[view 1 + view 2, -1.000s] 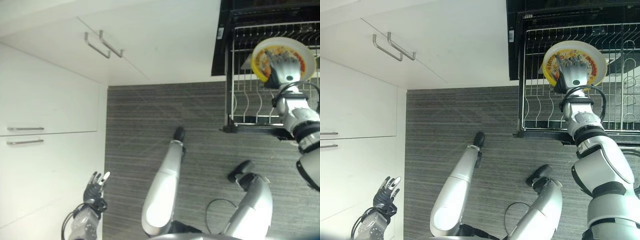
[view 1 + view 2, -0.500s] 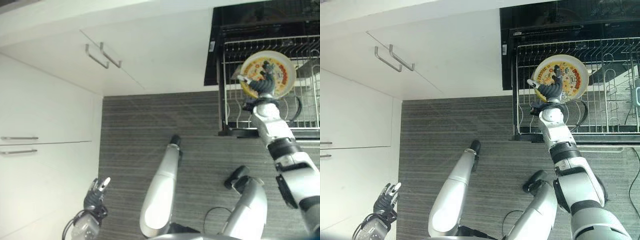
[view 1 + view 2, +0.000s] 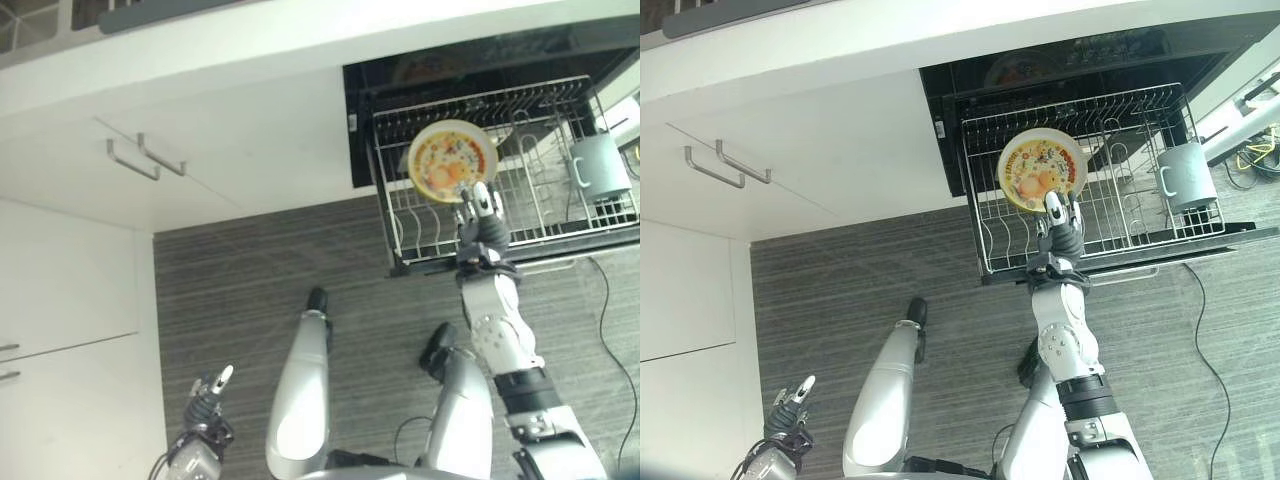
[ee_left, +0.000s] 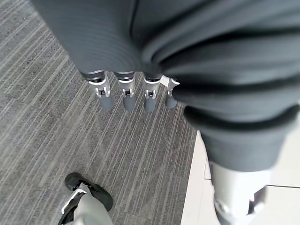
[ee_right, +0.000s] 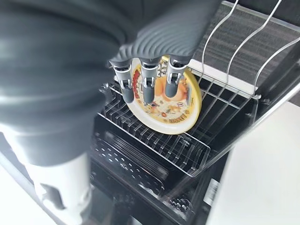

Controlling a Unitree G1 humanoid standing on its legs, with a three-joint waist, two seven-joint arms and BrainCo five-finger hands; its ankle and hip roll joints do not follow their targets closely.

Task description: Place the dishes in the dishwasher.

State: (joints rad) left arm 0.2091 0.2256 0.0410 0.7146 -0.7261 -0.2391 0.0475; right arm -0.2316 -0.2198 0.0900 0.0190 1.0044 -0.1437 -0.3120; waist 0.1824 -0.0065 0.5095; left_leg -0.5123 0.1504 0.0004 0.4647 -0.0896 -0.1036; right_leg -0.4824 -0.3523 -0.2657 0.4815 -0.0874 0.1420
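- The plate (image 3: 1042, 168) lies nearly flat in the pulled-out dishwasher rack (image 3: 990, 245), face up on the wires, just past the right robot hand (image 3: 1061, 232).
- That robot hand's fingers are straight and relaxed, pinching nothing; looks like the plate is set.
- Left robot hand (image 3: 210, 392) hangs spread low over the grey floor (image 3: 240, 290), well apart.
- A grey mug (image 3: 1186, 174) sits further along the rack; white cabinets (image 3: 80, 270) are to the left.

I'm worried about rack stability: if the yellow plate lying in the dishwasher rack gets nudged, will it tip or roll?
The yellow plate lies nearly flat on the rack's wire tines, so a nudge would probably only rock it. Lying flat, it might slide slightly along the wires, but not roll. It looks rigid and glossy, so likely slippery. The right robot hand, fingers straight, is just below it.
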